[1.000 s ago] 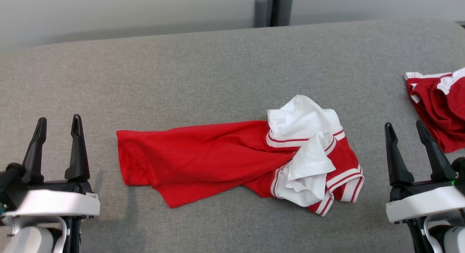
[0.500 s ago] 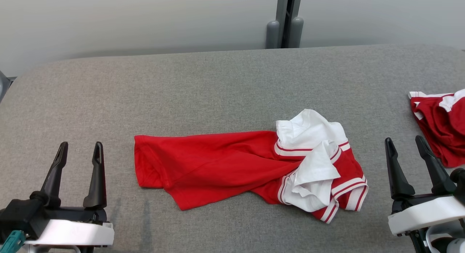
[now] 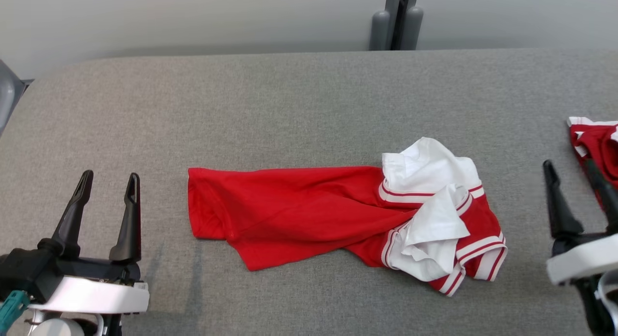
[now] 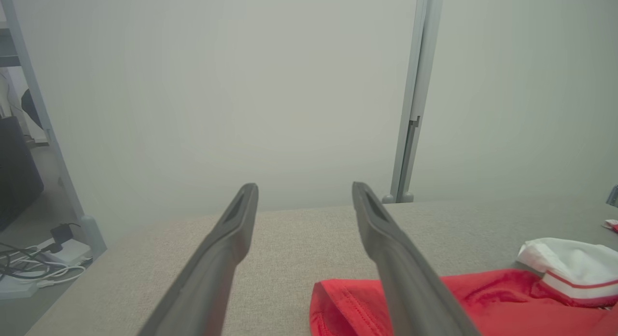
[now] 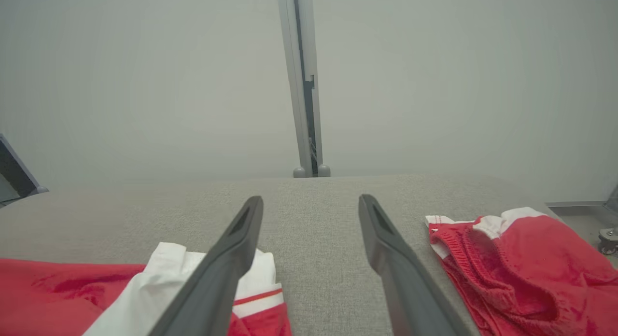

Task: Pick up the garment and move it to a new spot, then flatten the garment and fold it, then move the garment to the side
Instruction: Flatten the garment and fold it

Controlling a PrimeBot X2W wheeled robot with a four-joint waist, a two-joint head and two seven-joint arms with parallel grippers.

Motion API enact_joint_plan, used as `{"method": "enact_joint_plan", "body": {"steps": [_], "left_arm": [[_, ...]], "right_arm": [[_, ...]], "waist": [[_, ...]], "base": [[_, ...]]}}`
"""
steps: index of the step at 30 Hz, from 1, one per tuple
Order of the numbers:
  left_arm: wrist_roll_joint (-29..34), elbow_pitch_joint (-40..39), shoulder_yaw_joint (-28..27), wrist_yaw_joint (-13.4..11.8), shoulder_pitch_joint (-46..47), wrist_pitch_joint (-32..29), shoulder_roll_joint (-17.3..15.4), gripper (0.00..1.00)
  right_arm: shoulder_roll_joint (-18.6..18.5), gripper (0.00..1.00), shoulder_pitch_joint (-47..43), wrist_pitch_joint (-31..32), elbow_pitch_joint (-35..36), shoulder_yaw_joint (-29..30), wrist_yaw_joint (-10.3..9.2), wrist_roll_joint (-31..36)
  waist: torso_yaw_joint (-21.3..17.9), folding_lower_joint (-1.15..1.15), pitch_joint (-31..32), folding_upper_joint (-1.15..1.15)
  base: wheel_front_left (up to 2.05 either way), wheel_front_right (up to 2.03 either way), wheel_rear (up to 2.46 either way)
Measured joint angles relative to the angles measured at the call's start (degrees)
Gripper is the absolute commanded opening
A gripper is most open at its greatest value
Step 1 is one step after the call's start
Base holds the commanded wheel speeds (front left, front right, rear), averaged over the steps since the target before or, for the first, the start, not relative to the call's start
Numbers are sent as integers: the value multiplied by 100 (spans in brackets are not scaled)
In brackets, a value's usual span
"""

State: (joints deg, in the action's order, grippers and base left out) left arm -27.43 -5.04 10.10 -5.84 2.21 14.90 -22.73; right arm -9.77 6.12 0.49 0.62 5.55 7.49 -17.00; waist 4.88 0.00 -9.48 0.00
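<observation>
Garment of red cloth with white, red-striped trim lies crumpled near the middle of the grey padded surface. Its red body stretches toward the robot's left and its white parts are bunched at its right end. The left gripper hovers at the lower left, jaws spread wide and empty, well apart from the cloth. The right gripper hovers at the lower right, equally wide and empty, between the garment and a second red-and-white garment at the surface's right edge. A small sticker on the left gripper's white housing is too small to read. A grey post stands behind the surface
</observation>
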Motion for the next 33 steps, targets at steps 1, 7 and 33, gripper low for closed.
{"method": "enact_joint_plan", "body": {"steps": [1, 7, 33], "left_arm": [[25, 7, 7, 33, 55, 0, 21, 100], [93, 73, 58, 236, 371, 1, 179, 100], [699, 677, -409, 1060, 977, 0, 1036, 100]], "right_arm": [[-100, 100, 125, 8, -123, 9, 0, -46], [-645, 100, 933, 261, -779, -314, 0, -349], [-2312, 0, 3473, 1767, -1984, -2722, 1, -2173]], "waist": [[26, 0, -53, 0], [215, 0, -373, 0], [843, 0, -1052, 0]], "base": [[0, 0, 0], [0, 0, 0], [0, 0, 0]]}}
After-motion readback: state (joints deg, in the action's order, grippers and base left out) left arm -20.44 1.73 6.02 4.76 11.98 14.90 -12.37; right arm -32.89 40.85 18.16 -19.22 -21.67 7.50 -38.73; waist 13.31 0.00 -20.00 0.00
